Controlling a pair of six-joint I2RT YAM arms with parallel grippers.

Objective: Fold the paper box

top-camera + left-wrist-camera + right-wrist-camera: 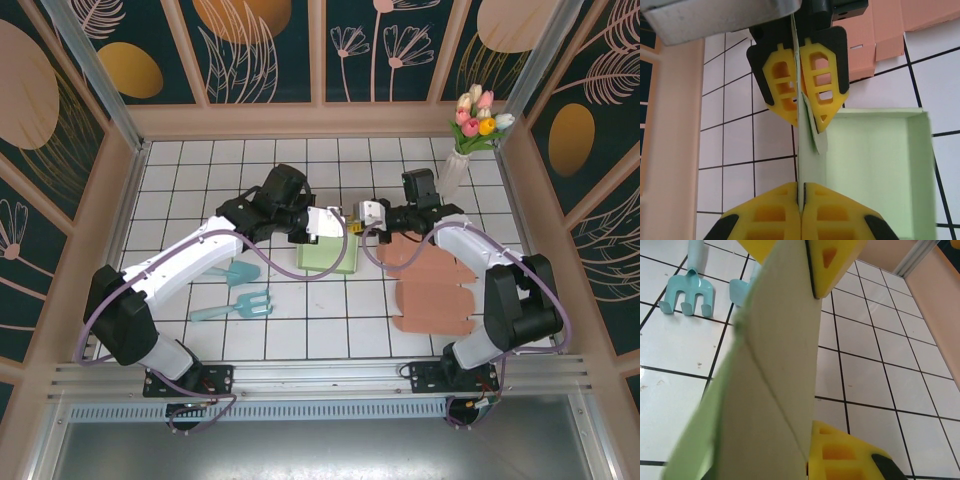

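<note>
Left claw [801, 192] — tight on green box [918, 170]

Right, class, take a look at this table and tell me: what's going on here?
Both arms are working on a green paper box in the middle of the tiled table. The left arm's fingers and the right arm's fingers are each shut on the same upright side wall, pinching it from opposite ends. The box sits open-topped. Flat salmon box blanks lie to the right, and a teal hand fork and trowel lie to the left, untouched.
</note>
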